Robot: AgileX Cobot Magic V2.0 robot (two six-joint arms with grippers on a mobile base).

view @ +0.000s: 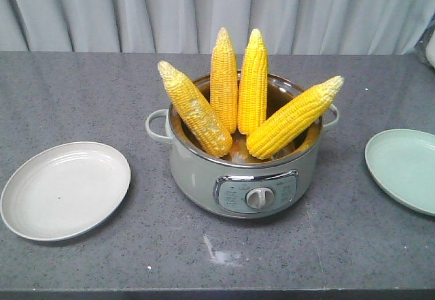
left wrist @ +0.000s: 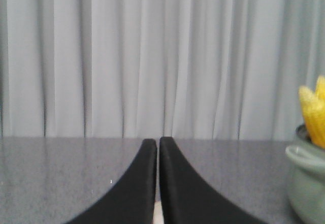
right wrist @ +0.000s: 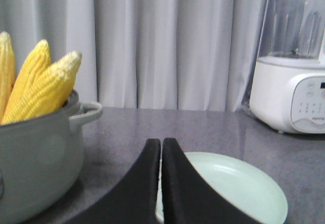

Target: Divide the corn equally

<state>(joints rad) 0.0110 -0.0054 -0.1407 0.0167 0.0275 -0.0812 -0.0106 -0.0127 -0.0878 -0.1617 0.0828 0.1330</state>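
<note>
corn (view: 253, 82) stands in the pot (view: 197, 171), between left claw (left wrist: 158, 141) and right claw (right wrist: 161, 141); both claws pressed together, empty.

I see four husked cobs of corn (view: 253, 82) with rows of bright yellow kernels, the leftmost mottled paler. The sage-green round cooker pot (view: 197, 174) has a silver panel. One round plastic plate (view: 64, 190) is cream, the other round plate (view: 404, 167) mint green. The stone worktop (view: 88, 89) is dark grey and speckled.

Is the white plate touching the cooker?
Apart. The front view shows bare grey counter between the white plate and the cooker.
</note>
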